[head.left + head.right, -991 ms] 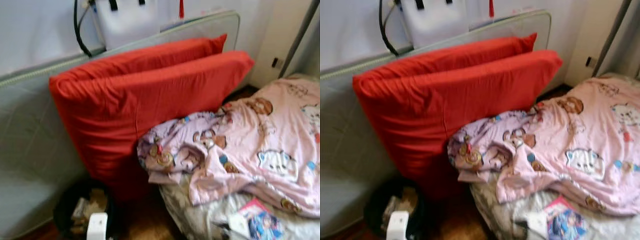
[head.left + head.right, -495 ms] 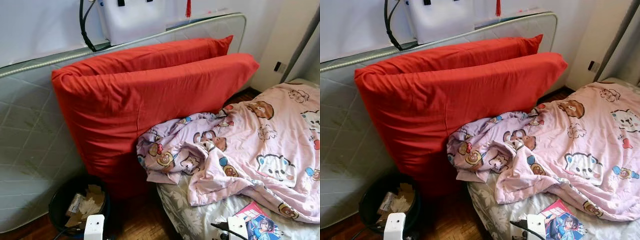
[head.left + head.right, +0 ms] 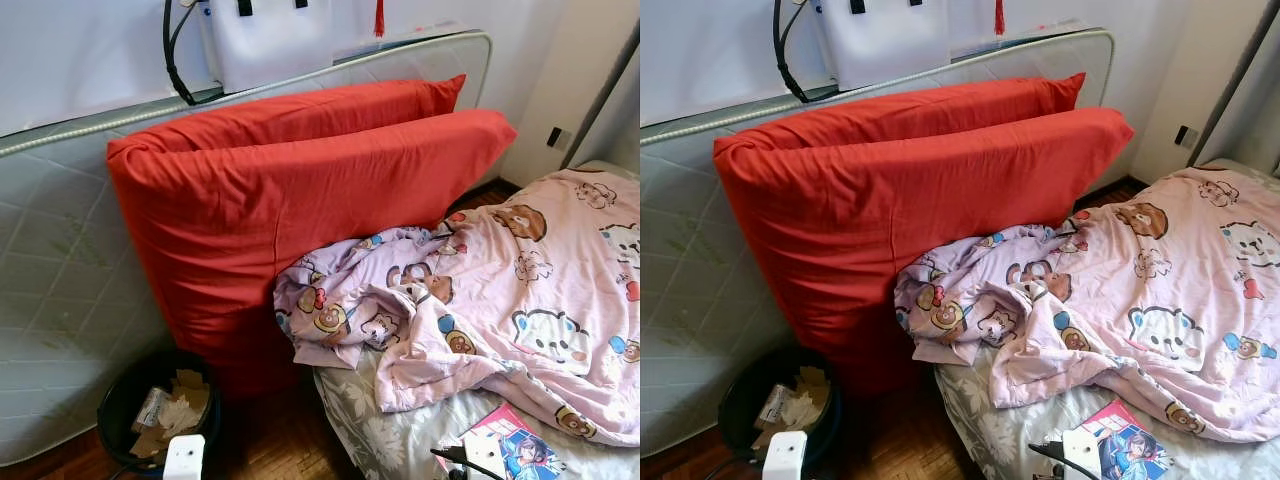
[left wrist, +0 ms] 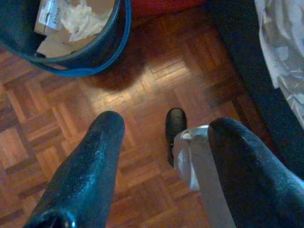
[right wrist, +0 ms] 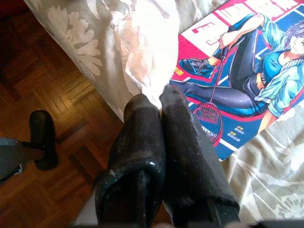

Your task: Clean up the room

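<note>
Right wrist view: right gripper (image 5: 159, 102), fingers pressed together, hangs over a glossy comic magazine (image 5: 247, 61) on the floral-sheeted bed (image 5: 95, 42); left gripper (image 4: 161, 128), fingers apart, hangs above parquet floor (image 4: 142, 95).

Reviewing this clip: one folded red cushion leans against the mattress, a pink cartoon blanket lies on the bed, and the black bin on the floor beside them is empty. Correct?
Not quite. The bin is not empty: it holds crumpled paper and cardboard scraps, as the left eye view and the left wrist view show. The rest stands: one folded red cushion leans against the mattress, and the pink cartoon blanket lies on the bed.
</note>
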Motion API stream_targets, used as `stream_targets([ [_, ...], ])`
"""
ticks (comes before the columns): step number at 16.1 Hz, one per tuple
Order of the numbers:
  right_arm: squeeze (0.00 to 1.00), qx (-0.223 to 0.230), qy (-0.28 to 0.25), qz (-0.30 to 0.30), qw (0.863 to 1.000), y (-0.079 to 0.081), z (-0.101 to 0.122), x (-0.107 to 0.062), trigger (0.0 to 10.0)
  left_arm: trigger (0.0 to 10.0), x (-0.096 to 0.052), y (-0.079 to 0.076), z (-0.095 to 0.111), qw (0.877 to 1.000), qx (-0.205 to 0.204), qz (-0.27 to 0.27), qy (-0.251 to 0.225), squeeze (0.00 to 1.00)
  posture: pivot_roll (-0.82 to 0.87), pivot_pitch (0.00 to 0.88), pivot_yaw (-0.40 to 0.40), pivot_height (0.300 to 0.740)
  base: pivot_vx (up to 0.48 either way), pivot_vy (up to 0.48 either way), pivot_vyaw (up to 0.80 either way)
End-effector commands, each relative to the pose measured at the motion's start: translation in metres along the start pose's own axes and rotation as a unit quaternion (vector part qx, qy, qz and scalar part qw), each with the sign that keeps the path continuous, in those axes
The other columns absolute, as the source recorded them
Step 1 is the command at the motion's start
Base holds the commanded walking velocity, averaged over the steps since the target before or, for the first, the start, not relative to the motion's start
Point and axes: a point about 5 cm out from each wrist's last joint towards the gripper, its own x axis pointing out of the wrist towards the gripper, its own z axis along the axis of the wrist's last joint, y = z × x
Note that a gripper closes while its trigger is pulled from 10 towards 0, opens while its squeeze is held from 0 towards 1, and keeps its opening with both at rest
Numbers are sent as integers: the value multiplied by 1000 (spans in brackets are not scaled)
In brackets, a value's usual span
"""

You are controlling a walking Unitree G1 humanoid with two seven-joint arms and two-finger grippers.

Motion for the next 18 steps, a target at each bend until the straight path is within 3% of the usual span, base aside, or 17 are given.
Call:
stream_targets([
  [1,0,2,9,-3,1000,-3,-3,-1,10000,10000,-3,8,-7,1000,8,5,13,0,-13,8,27,740,0,0,0],
  [8,0,1,16,-1,1000,0,-7,-1,10000,10000,-1,4,-3,1000,10,4,9,0,-11,16,28,740,0,0,0],
  [15,0,-3,6,11,1000,26,2,3,10000,10000,-1,3,-3,1000,7,0,12,0,-10,16,26,740,0,0,0],
  [18,0,-5,0,10,1000,22,5,3,10000,10000,-1,3,-4,1000,6,0,13,0,-9,17,26,740,0,0,0],
])
